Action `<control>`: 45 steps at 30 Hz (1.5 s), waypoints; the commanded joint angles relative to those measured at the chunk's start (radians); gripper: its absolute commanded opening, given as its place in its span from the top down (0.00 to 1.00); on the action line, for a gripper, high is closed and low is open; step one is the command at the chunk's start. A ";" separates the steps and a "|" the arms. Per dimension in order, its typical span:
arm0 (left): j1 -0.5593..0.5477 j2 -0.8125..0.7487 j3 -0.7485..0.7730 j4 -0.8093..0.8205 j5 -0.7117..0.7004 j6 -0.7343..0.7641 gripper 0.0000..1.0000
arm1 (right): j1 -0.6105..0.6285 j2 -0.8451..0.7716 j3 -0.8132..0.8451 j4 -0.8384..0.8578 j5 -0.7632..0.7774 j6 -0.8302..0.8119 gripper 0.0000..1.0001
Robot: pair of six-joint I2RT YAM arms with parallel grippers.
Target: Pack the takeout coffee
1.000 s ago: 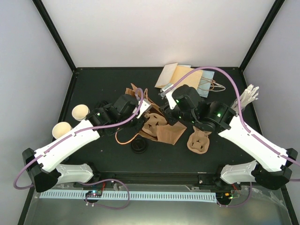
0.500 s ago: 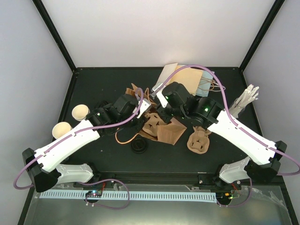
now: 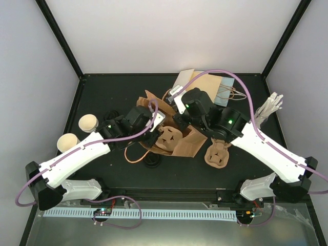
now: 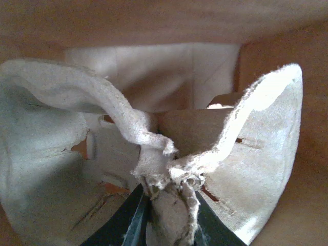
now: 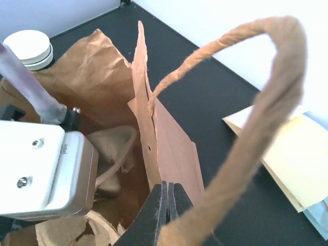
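Fingers (image 4: 134,221) of the left gripper (image 4: 167,202) are drawn narrow and pinched on the raised centre ridge of a pulp cup carrier (image 4: 56,154), whose torn fibres bunch up between them. The carrier sits inside a brown paper bag (image 3: 188,147), and the left wrist view shows bag walls on all sides of it. The right gripper (image 5: 166,197) has its fingers pressed together on the upper edge of one bag wall, holding that wall upright, with the mouth of the bag open beside it. The bag's twisted paper handle (image 5: 266,92) arches up past the right wrist camera. The left gripper's white housing is seen reaching down into the bag mouth. Neither cup is in the bag or in the carrier. The far paper cup (image 3: 88,122) and the near paper cup (image 3: 67,142) stand upright and lidless at the left side of the desk (image 3: 102,92), near each other and well apart from the bag; the near one is just beside the left forearm. A second pulp carrier (image 3: 217,152) lies on the desk to the right of the bag, under the right arm. A black lid (image 3: 152,161) lies just in front of the bag. Paper envelopes (image 3: 202,82) lie at the back of the desk, behind the right gripper.
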 commanded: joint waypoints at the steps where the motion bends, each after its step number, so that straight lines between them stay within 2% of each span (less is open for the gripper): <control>1: -0.014 -0.028 -0.032 0.022 0.013 -0.022 0.84 | -0.002 -0.060 -0.018 0.085 0.022 0.028 0.99; 13: -0.026 -0.009 -0.074 0.060 0.026 -0.109 0.84 | -0.001 -0.111 -0.074 0.137 -0.105 0.100 0.99; 21: -0.045 0.045 -0.051 0.072 0.037 -0.103 0.84 | 0.003 -0.185 -0.208 0.217 -0.187 0.067 0.99; 26: -0.044 0.064 0.037 0.074 0.003 -0.076 0.84 | 0.006 -0.201 -0.227 0.227 -0.178 0.066 0.99; 33: -0.044 0.126 0.067 0.124 0.004 -0.068 0.84 | 0.005 -0.206 -0.231 0.237 -0.172 0.060 0.99; 40: -0.046 0.160 0.024 0.116 0.042 -0.073 0.83 | 0.005 -0.207 -0.215 0.233 -0.120 0.022 0.99; 45: -0.048 0.127 -0.042 0.142 0.069 -0.071 0.84 | 0.005 -0.197 -0.190 0.237 -0.118 -0.005 0.99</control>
